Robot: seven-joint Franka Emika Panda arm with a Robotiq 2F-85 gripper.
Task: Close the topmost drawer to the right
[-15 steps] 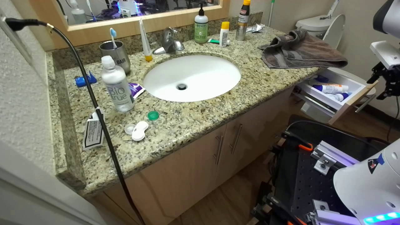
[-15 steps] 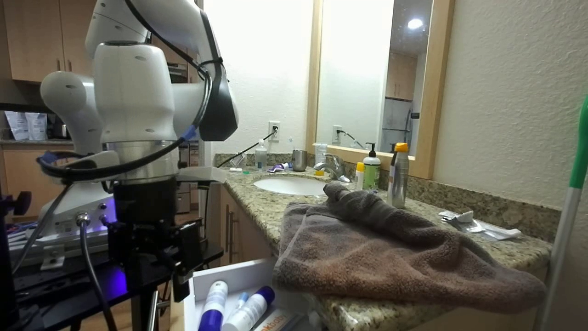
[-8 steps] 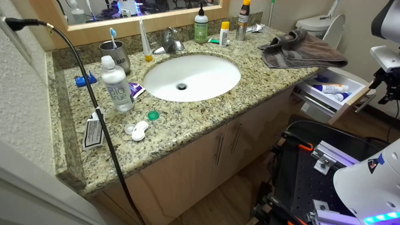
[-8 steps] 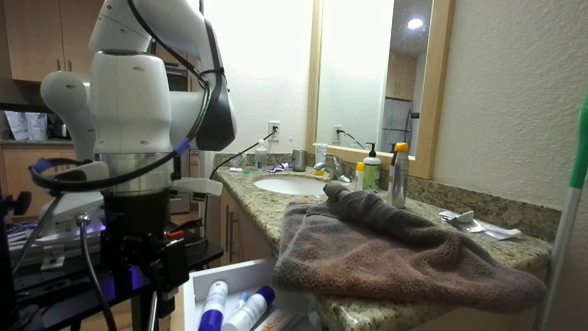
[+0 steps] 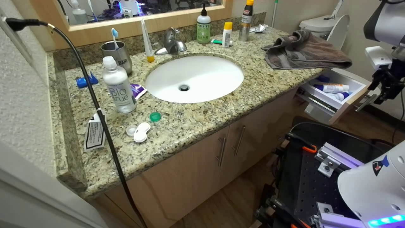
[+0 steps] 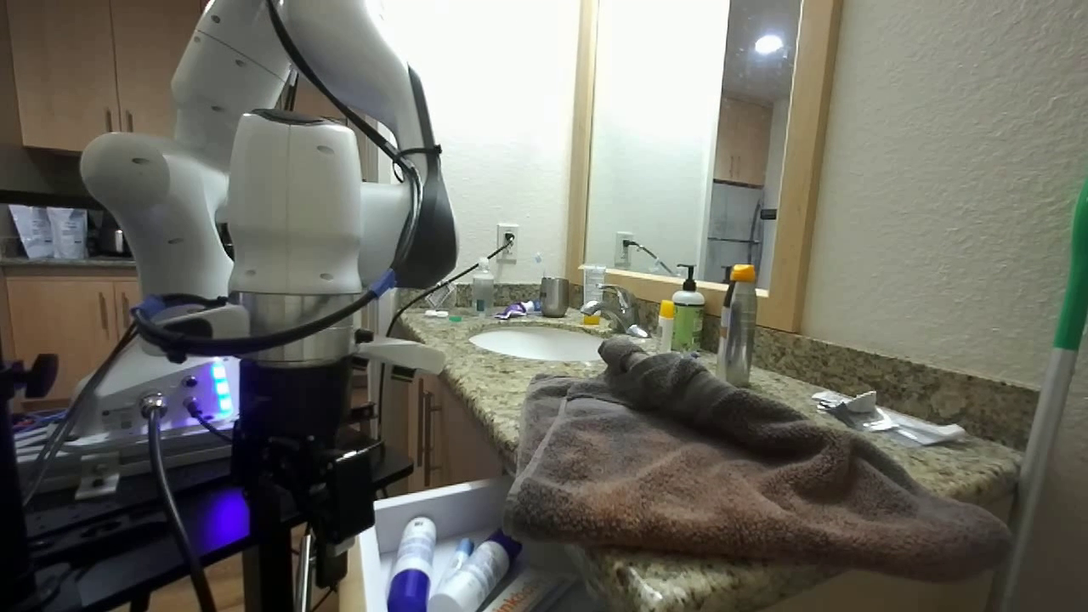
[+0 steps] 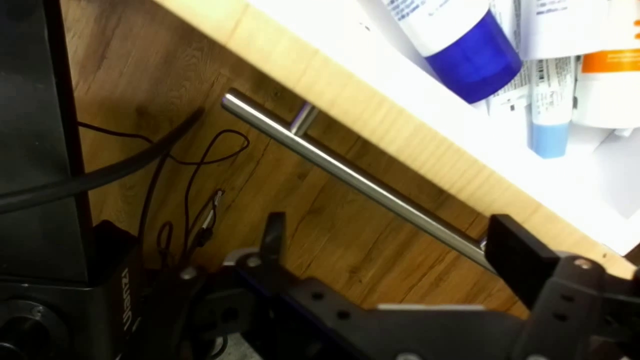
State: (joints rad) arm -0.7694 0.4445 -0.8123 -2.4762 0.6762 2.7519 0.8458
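Projecting from beneath one end of the granite countertop (image 5: 196,117): topmost drawer (image 5: 345,107), open. Farther out from the countertop: gripper (image 7: 390,235), jaws wide apart, grasping nothing. On the countertop: towel (image 5: 307,52).

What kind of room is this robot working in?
Probably a bathroom, likely in someone's home: an exterior view shows a sink, a toilet and a toothbrush standing in a cup.

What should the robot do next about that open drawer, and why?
Probably push the drawer gently inward. It sticks out past the counter, and the open gripper is just outside its front, with one finger overlapping the end of the handle in the wrist view; whether they touch is unclear.
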